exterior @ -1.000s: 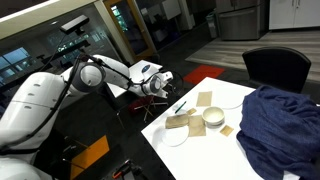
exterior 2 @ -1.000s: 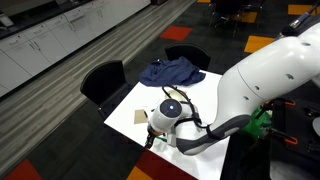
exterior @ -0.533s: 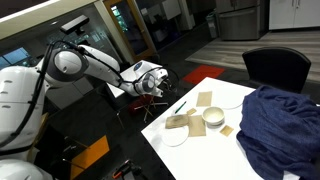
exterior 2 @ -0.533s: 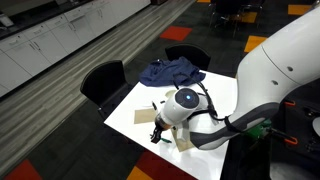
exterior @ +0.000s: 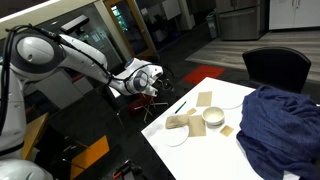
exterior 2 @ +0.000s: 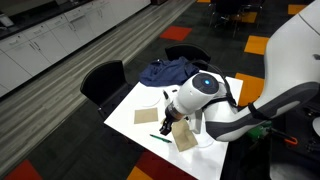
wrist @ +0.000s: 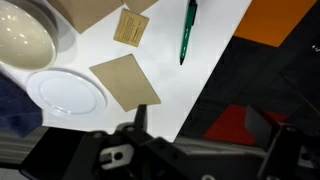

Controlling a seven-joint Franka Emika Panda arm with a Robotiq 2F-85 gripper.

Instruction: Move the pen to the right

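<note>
In an exterior view we see the white arm (exterior 2: 215,100) bent over a white table (exterior 2: 150,97), its gripper (exterior 2: 166,124) held well above two tan cardboard pieces (exterior 2: 146,115). A blue cloth (exterior 2: 168,72) lies at the table's far end.

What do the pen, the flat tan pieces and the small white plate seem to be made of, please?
The pen looks like smooth green plastic, evenly coloured along its barrel. The tan pieces look like matte cardboard: flat, dull, straight-cut edges. The white plate is smooth with a ringed rim; whether it is paper, plastic or ceramic, I cannot tell.
</note>
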